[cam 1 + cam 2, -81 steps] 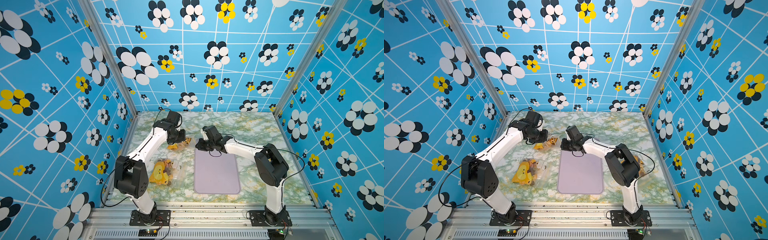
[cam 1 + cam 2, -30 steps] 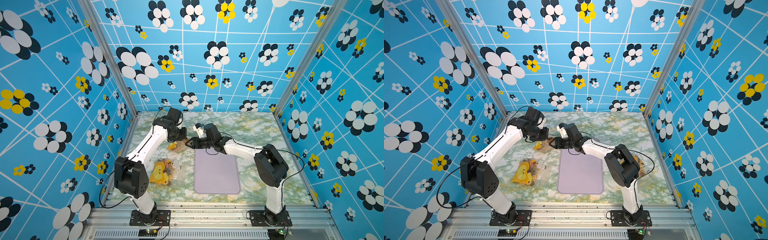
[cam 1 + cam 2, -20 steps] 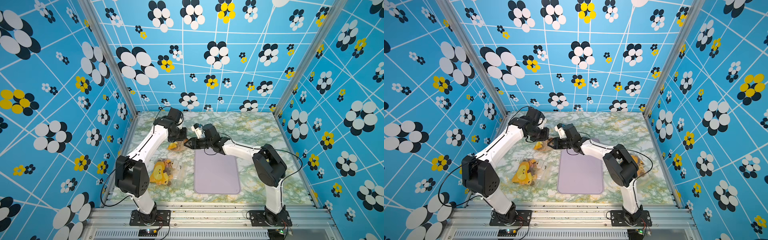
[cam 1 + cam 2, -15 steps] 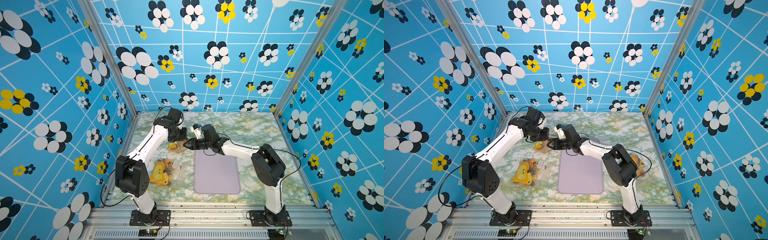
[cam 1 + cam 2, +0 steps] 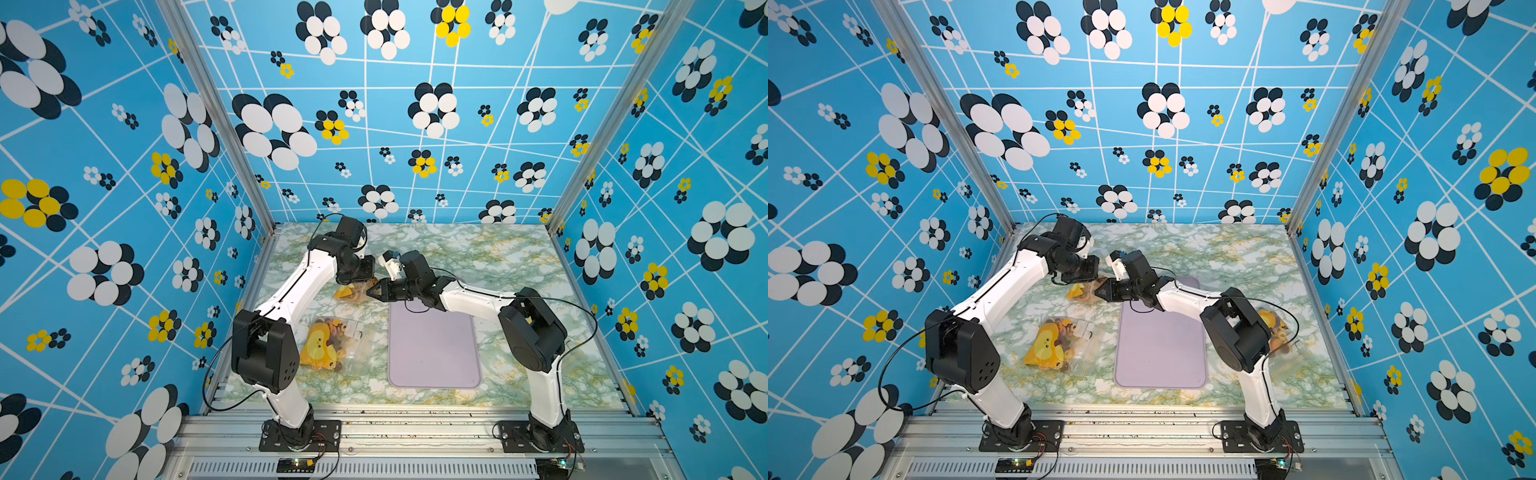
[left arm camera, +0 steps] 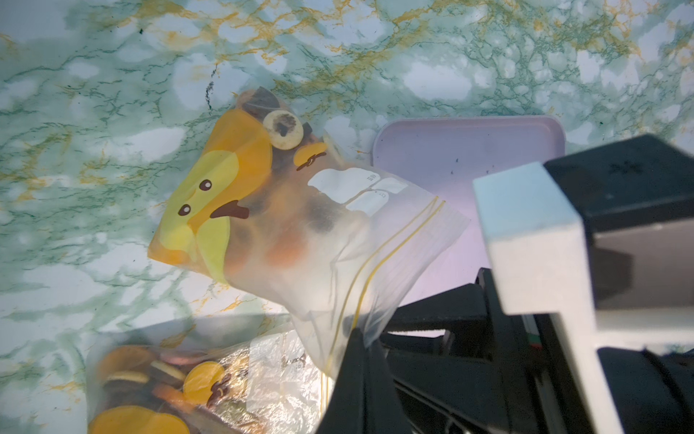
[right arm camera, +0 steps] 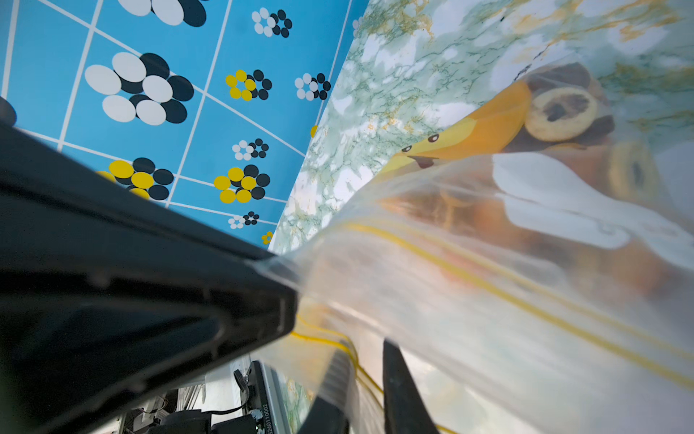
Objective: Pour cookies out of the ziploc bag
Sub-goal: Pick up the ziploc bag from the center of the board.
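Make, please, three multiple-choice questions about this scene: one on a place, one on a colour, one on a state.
1. The bag lying flat near the left arm is: A on the tray; B on the table beside the tray; C in a bowl.
2. The tray's colour is: A lilac; B green; C red.
3. The left hand is: A open over the tray; B shut on nothing; C shut on the held bag's edge.

Answers: 1 B, in both top views it rests on the table next to the tray. 2 A, both top views show pale purple. 3 C, the left wrist view shows the clear film pinched in it.
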{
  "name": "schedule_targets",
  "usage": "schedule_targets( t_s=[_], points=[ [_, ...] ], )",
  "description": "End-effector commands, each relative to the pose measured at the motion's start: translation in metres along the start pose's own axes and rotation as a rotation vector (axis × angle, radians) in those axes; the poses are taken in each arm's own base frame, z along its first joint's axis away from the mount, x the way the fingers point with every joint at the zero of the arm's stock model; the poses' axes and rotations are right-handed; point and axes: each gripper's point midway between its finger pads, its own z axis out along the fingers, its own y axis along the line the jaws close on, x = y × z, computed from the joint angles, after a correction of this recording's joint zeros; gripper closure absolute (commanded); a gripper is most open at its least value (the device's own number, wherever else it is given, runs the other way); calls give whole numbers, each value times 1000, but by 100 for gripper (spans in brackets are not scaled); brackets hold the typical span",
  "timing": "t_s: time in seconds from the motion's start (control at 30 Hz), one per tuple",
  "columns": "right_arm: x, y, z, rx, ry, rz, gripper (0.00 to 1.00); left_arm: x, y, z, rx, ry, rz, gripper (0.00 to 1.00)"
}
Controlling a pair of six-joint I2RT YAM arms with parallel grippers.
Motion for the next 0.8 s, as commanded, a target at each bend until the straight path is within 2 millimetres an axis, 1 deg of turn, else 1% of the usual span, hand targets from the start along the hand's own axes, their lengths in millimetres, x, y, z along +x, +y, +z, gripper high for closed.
schedule_targets(
  t_s=[0.0,0.13,0.2,0.27,0.3,0.33,0.43,0.5,0.6,0.67,0.77],
  points=[
    [-2,4,4,-16,-5,10,86,1,2,1,19,15,-21,100],
    [-1,3,6,-28,-16,41,90,4,10,1,19,14,-49,100],
    [-2,2,7,-32,-17,62,90,6,13,-1,16,6,-59,86],
    [-3,2,8,-43,-17,82,91,6,18,-7,15,-16,-77,66],
    [-4,1,9,-46,-18,93,93,6,20,-11,15,-26,-88,58],
    [-5,1,9,-51,-19,104,94,5,22,-16,19,-41,-100,47],
    [-6,1,11,-60,-16,119,95,5,29,-33,33,-95,-123,30],
    [-6,0,13,-60,-8,125,96,6,34,-42,35,-123,-131,23],
    [-7,1,13,-60,-8,134,97,13,49,-49,7,-143,-158,17],
    [-10,0,11,-55,-14,147,97,19,60,-50,-7,-153,-185,0],
    [-12,1,9,-45,-15,159,98,30,75,-46,-9,-181,-214,1]
  ],
)
